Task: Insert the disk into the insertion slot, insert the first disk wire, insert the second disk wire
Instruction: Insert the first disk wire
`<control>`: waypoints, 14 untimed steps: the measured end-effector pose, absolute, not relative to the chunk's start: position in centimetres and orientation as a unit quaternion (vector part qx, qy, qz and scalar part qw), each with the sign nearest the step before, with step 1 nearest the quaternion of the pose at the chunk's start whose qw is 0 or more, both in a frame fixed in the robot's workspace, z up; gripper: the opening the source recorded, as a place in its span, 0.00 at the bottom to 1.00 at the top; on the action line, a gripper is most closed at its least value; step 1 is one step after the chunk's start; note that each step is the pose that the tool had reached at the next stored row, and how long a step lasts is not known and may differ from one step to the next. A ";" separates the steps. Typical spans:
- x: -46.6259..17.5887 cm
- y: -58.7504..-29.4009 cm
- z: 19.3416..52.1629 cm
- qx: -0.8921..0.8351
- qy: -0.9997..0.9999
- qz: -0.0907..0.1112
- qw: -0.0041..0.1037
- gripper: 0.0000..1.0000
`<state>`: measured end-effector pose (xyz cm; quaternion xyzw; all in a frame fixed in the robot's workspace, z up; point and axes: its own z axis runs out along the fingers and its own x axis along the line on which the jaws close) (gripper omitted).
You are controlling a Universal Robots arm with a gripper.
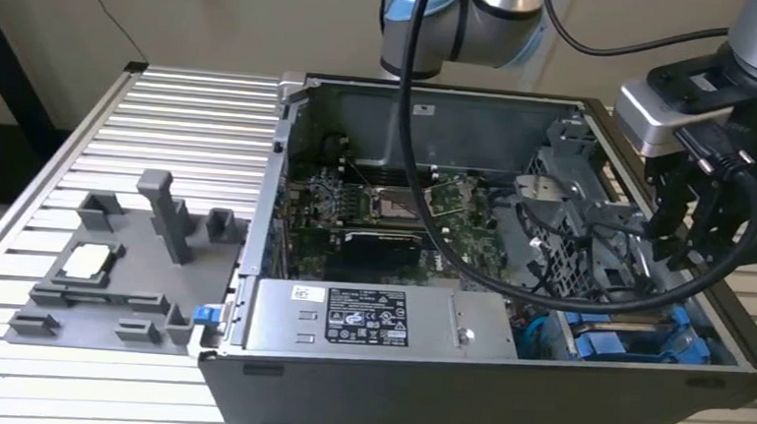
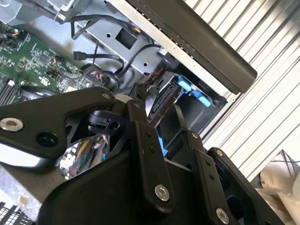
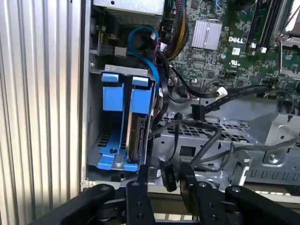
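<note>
At the near right corner of the open computer case (image 1: 499, 402), the insertion slot (image 3: 119, 69) is standing against the case wall; the disk (image 3: 136, 136) is sitting on edge inside it, framed by one of two blue carriers (image 3: 112, 98), so it looks already seated; beside it on the near left, one grey power-supply box (image 1: 345, 318) is lying along the near wall. The gripper (image 3: 164, 180) is hanging just above the slot with a small black plug (image 3: 168, 176) at its tip; whether it is clenched on that plug or released I cannot tell. I am judging the disk stiff, fairly heavy for its size and shock-sensitive, best taken by the blue carrier's edges; the cables are looking soft, so the hard plug is the place to hold. Counting: one disk, one slot, one gripper, one blue cable (image 3: 140, 42), several black cables. Farther back, the green motherboard (image 1: 392, 213) is lying flat.
</note>
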<state>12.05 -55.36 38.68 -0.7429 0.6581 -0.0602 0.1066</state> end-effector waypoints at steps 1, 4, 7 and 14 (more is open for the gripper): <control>12.0 -55.4 38.7 -0.743 0.658 -0.060 0.107 0.41; 12.0 -55.3 38.7 -0.743 0.658 -0.061 0.107 0.41; 12.0 -55.2 38.7 -0.743 0.658 -0.061 0.107 0.32; 12.0 -55.1 38.7 -0.743 0.658 -0.061 0.107 0.20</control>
